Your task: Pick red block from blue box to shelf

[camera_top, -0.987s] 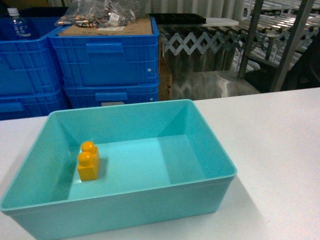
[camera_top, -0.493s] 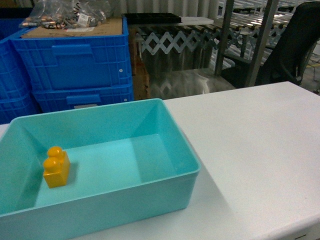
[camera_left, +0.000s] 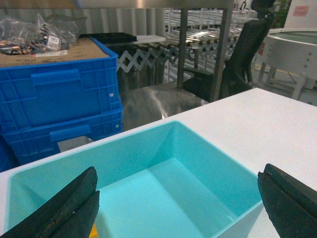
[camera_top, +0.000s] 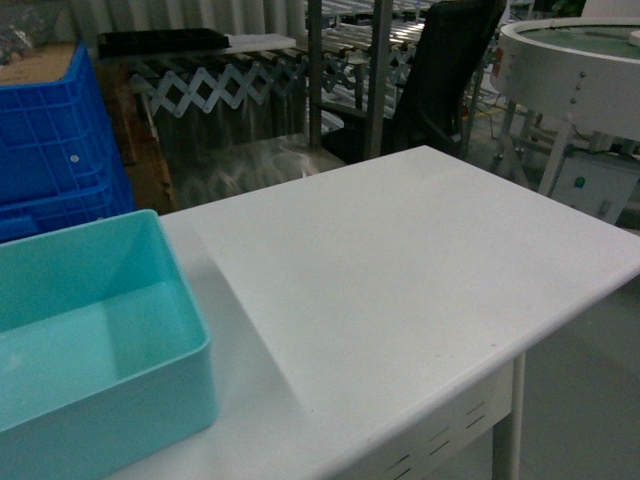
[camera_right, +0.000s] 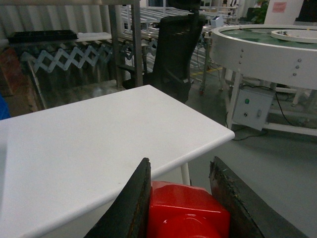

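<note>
Red block (camera_right: 185, 210): clamped between jaws of your right tool (camera_right: 181, 198), held off desk (camera_right: 89, 144) edge, above floor, clear of blue box (camera_left: 148, 183). Your left tool (camera_left: 178, 208): jaws wide apart, nothing between them, poised over blue box. Box sits at left end of desk. Beyond: royal-blue crates (camera_left: 59, 99), shelf (camera_top: 375, 70) posts, black chair (camera_right: 173, 49), white round table (camera_right: 267, 49).

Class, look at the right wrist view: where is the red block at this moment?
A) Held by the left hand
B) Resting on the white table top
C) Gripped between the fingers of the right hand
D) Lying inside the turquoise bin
C: in the right wrist view the red block sits clamped between the two dark fingers of the right hand, off the white table.
</note>
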Motion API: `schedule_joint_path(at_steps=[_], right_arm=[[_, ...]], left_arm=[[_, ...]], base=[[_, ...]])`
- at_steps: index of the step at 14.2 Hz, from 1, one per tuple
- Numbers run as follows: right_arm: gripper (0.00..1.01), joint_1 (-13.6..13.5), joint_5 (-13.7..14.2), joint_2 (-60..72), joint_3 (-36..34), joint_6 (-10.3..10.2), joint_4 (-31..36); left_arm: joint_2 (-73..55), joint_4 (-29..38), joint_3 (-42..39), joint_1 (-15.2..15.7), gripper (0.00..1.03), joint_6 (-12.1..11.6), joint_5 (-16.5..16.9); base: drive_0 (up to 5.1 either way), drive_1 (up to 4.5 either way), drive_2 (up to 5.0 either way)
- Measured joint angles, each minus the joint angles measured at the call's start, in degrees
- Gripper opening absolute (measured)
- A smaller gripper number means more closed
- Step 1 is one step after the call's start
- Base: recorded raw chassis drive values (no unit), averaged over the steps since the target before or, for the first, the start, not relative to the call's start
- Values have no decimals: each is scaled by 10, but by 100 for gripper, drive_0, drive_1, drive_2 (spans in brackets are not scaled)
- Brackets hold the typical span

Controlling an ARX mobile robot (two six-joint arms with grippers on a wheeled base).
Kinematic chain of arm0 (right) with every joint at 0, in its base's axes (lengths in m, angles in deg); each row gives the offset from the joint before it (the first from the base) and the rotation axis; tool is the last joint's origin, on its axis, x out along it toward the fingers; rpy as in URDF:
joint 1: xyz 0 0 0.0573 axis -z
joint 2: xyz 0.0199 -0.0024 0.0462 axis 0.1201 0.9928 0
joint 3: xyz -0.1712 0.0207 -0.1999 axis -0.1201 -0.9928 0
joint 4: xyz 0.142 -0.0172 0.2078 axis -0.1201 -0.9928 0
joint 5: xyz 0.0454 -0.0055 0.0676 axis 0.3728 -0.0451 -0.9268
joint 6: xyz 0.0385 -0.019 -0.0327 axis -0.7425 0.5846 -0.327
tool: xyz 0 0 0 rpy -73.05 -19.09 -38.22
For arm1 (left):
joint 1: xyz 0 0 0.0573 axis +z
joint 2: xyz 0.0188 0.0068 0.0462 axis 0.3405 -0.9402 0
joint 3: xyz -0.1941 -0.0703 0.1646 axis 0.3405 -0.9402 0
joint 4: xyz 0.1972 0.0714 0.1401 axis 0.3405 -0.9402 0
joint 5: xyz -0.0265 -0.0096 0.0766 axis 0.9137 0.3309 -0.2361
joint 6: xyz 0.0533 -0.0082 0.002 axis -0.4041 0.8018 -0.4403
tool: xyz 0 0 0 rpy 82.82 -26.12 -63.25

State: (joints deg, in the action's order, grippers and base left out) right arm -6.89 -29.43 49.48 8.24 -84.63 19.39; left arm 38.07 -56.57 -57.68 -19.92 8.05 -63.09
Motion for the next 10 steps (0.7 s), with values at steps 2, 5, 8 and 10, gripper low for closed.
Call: schedule_joint_path(at_steps=[2, 5, 8, 10], right_arm=[[30, 0, 0, 0, 0, 0, 0], [30, 0, 0, 0, 0, 0, 0], [29, 0, 0, 0, 0, 0, 0], [29, 0, 0, 0, 0, 0, 0]], left_arm=[[0, 0, 0, 0, 98, 0, 0], [0, 0, 0, 0, 98, 0, 0], [0, 0, 0, 0, 98, 0, 0], [0, 0, 0, 0, 98, 0, 0]], base=[[-166, -166, -166], [-171, -171, -171], [-159, -159, -159], [-159, -159, -159]])
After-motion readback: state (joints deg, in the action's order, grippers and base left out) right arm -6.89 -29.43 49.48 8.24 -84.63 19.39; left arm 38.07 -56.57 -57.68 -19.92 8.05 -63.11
